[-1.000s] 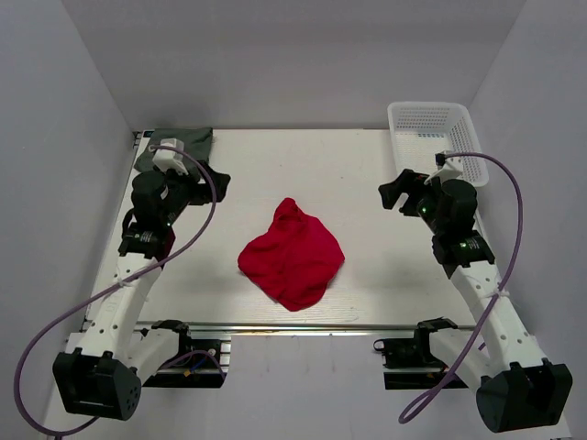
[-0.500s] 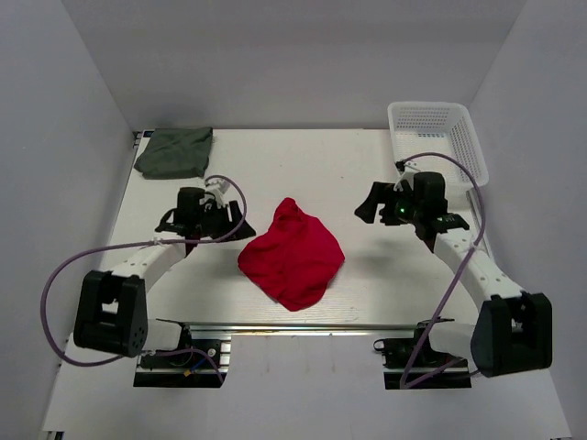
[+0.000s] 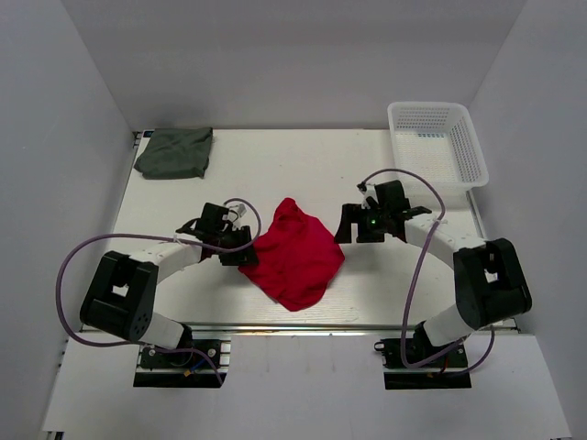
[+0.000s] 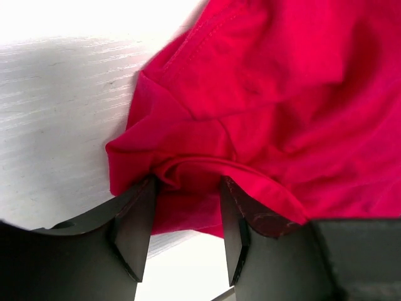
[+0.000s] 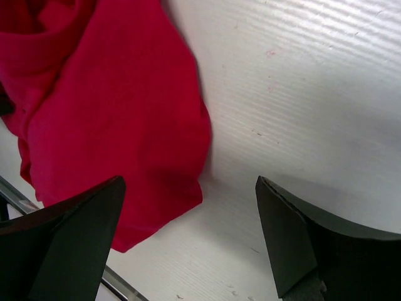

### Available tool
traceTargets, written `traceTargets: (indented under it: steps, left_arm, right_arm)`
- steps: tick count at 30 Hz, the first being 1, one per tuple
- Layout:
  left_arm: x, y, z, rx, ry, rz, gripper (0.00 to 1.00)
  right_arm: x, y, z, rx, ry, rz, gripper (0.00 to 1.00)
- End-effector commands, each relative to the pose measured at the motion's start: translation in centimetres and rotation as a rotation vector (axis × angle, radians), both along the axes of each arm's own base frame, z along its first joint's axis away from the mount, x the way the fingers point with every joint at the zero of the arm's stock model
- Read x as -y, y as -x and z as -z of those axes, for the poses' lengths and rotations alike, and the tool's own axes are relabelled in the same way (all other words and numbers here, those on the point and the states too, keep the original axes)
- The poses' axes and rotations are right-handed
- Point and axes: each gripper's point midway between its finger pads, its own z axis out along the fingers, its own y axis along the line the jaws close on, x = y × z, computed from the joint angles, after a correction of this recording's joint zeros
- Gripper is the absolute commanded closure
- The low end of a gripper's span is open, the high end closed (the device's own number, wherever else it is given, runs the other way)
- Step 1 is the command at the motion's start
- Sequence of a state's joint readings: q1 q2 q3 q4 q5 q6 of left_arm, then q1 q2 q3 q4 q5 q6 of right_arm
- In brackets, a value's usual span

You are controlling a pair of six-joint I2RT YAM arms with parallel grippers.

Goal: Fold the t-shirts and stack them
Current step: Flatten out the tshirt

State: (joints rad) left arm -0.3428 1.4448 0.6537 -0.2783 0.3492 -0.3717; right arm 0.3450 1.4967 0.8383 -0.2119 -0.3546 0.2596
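**Top view.** One bright red plain cloth t-shirt (image 3: pixel 293 257), crumpled into a rough diamond at the centre of the white matt table (image 3: pixel 303 165). One dark grey-green plain cloth t-shirt (image 3: pixel 174 152), folded flat in the far left corner. One white plastic mesh basket (image 3: pixel 393 128) in the far right corner.

**Left wrist view.** The left gripper (image 4: pixel 188 188) is closing on a soft rolled fold at the red shirt's (image 4: pixel 282 94) edge, with a stitched seam showing above.

**Right wrist view.** The right gripper (image 5: pixel 188 185) has its jaws wide apart and holds nothing. It hangs over the smooth red cloth's (image 5: pixel 113 113) edge and the streaked tabletop (image 5: pixel 301 94).

A: State of the red shirt (image 3: pixel 293 255)?
B: Bright red, plain, unfolded. Crumpled heap, middle of the table (image 3: pixel 385 284).
A: And the grey-green shirt (image 3: pixel 175 151)?
B: Dark, plain, roughly folded and lying flat. Far left corner, well apart from the red one.
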Motion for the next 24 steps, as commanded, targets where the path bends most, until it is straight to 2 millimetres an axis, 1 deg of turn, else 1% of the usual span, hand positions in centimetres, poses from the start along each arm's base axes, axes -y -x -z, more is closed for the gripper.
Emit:
traceTargets:
  steps: [1, 2, 3, 4, 5, 6, 7, 8, 9, 11, 12, 13, 14, 16, 17, 18, 20, 21, 22, 23, 24]
  left_arm:
    - [-1.2, 0.0, 0.7, -0.015, -0.094, -0.046, 0.45]
    - [-1.4, 0.6, 1.3, -0.038, -0.118, -0.042, 0.45]
    - [-1.5, 0.5, 1.3, -0.035, -0.127, -0.047, 0.45]
    - [-1.8, 0.5, 1.7, -0.044, -0.142, -0.053, 0.45]
    - [-1.6, 0.8, 2.1, -0.056, -0.148, -0.041, 0.46]
    - [-1.6, 0.9, 2.3, -0.064, -0.151, -0.041, 0.48]
    - [-1.4, 1.0, 2.3, -0.069, -0.140, -0.034, 0.52]
    - [-1.0, 1.5, 2.6, -0.086, -0.138, -0.016, 0.56]
    - [-0.3, 1.3, 2.5, -0.084, -0.102, 0.001, 0.67]
    - [0.6, 1.5, 2.3, -0.074, -0.063, 0.027, 0.78]
    - [1.1, 1.5, 2.3, -0.067, -0.030, 0.043, 0.94]
    - [1.7, 1.5, 1.7, -0.049, -0.010, 0.060, 1.00]
    - [2.1, 1.6, 1.3, -0.039, 0.017, 0.073, 1.00]
    - [2.5, 1.0, 0.4, 0.003, 0.043, 0.079, 1.00]
    - [2.9, 0.7, -0.8, 0.043, 0.071, 0.088, 1.00]
    - [3.1, 0.3, -1.6, 0.075, 0.084, 0.089, 1.00]
    - [3.8, -0.1, -3.3, 0.137, 0.118, 0.106, 1.00]
    - [3.9, -0.4, -4.8, 0.184, 0.136, 0.107, 1.00]
    - [4.0, -1.0, -6.1, 0.229, 0.143, 0.101, 1.00]
    - [4.1, -1.4, -7.4, 0.265, 0.157, 0.102, 1.00]
    - [4.1, -1.8, -9.4, 0.328, 0.171, 0.094, 1.00]
  right_arm:
    - [-1.1, 0.1, 0.1, -0.019, 0.000, -0.019, 0.10]
    - [-1.1, 0.4, 0.6, -0.034, 0.003, -0.020, 0.12]
    - [-1.4, 0.8, 1.3, -0.059, 0.007, -0.025, 0.12]
    - [-1.6, 1.0, 1.4, -0.064, 0.003, -0.033, 0.12]
    - [-2.1, 1.4, 1.4, -0.077, -0.020, -0.053, 0.16]
    - [-2.3, 1.6, 2.0, -0.100, -0.018, -0.058, 0.20]
    - [-2.6, 1.8, 2.1, -0.103, -0.022, -0.068, 0.24]
    - [-3.0, 2.1, 2.2, -0.113, -0.040, -0.083, 0.34]
    - [-3.1, 2.3, 2.4, -0.123, -0.044, -0.087, 0.38]
    - [-3.5, 2.8, 2.5, -0.132, -0.058, -0.107, 0.48]
    - [-3.8, 2.9, 2.5, -0.131, -0.068, -0.117, 0.57]
    - [-3.9, 3.0, 2.5, -0.131, -0.069, -0.124, 0.66]
    - [-4.1, 3.1, 2.3, -0.127, -0.073, -0.131, 0.71]
    - [-4.4, 3.0, 2.0, -0.119, -0.080, -0.138, 0.92]
    - [-4.6, 3.0, 1.9, -0.114, -0.082, -0.144, 1.00]
    - [-4.8, 3.0, 1.7, -0.108, -0.093, -0.150, 1.00]
    - [-5.1, 2.6, 0.6, -0.074, -0.115, -0.147, 1.00]
    - [-5.4, 2.1, -0.4, -0.039, -0.129, -0.149, 1.00]
    - [-5.5, 1.4, -1.6, 0.002, -0.135, -0.146, 1.00]
    - [-5.4, 0.3, -3.0, 0.057, -0.126, -0.119, 1.00]
    - [-5.2, -0.2, -3.6, 0.079, -0.120, -0.097, 1.00]
